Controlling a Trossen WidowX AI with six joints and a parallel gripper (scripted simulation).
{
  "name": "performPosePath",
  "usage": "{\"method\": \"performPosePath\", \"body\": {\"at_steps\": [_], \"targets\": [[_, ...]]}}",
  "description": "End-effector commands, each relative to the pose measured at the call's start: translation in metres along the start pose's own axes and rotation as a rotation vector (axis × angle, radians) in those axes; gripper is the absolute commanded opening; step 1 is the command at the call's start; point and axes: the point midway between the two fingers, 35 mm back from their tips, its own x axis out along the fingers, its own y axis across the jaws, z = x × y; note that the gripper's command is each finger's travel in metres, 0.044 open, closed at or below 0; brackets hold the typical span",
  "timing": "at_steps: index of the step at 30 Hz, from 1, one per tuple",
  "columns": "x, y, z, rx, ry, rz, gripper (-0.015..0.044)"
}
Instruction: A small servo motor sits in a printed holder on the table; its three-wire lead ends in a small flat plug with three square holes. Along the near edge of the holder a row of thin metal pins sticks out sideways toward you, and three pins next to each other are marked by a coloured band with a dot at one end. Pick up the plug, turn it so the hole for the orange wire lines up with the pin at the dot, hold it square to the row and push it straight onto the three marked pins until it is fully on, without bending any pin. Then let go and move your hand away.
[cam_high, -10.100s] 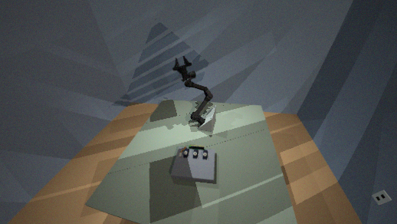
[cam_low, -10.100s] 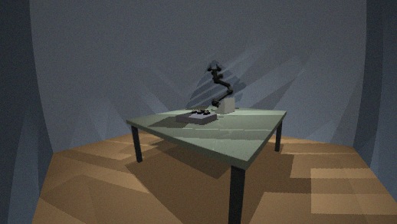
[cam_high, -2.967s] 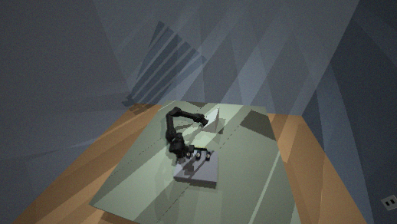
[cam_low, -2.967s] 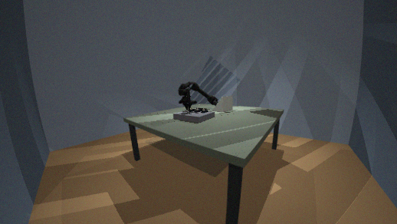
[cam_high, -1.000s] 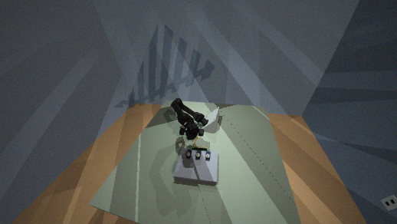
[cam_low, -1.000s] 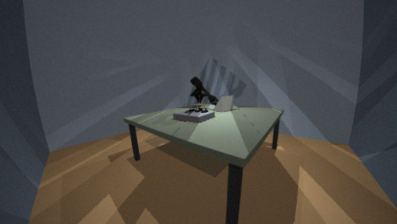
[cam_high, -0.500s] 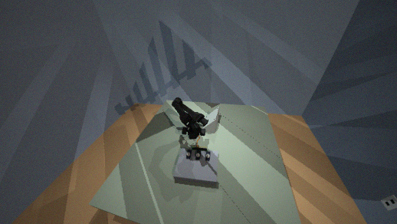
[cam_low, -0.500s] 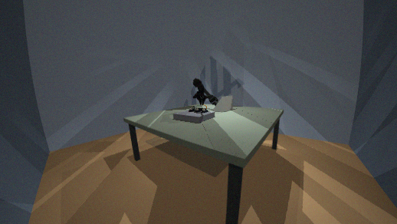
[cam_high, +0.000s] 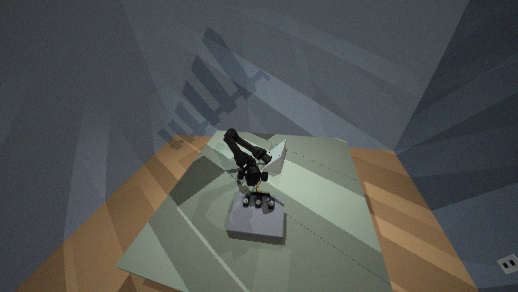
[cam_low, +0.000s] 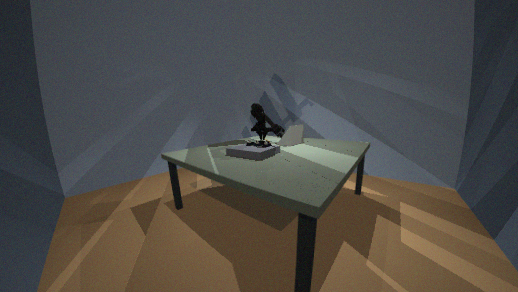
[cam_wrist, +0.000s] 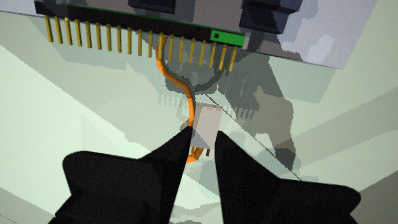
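Observation:
My gripper (cam_wrist: 203, 133) (cam_high: 256, 186) is shut on the pale plug (cam_wrist: 207, 126), whose front faces the pin row with a gap between them. The orange wire (cam_wrist: 176, 77) loops from the row down to the plug's left side and bends behind it. The pins (cam_wrist: 130, 41) point toward the gripper. A green band (cam_wrist: 230, 38) with a dark dot at its left end marks the pins at the row's right end. The plug is below and left of the band and slightly tilted. The holder (cam_high: 256, 222) (cam_low: 250, 151) lies on the table. The plug's holes are hidden.
Dark servo blocks (cam_wrist: 267, 15) (cam_high: 258, 201) stand on the holder behind the row. A pale wedge-shaped panel (cam_high: 279, 157) (cam_low: 293, 135) stands beside the arm. The table (cam_high: 320, 225) (cam_low: 305, 175) carries strong shadows.

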Motion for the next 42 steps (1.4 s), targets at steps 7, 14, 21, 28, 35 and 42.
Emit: {"method": "performPosePath", "body": {"at_steps": [7,14,21,28,35,42], "targets": [[-0.004,-0.001,0.022,0.006,-0.013,-0.001,0.0000],[-0.005,-0.002,0.026,0.007,-0.013,-0.001,0.0000],[-0.005,-0.002,0.029,0.007,-0.014,-0.001,0.0000],[-0.005,-0.002,0.034,0.007,-0.014,-0.001,0.0000],[-0.005,-0.002,0.038,0.007,-0.014,-0.001,0.0000],[-0.005,-0.002,0.043,0.007,-0.014,-0.001,0.0000]]}}
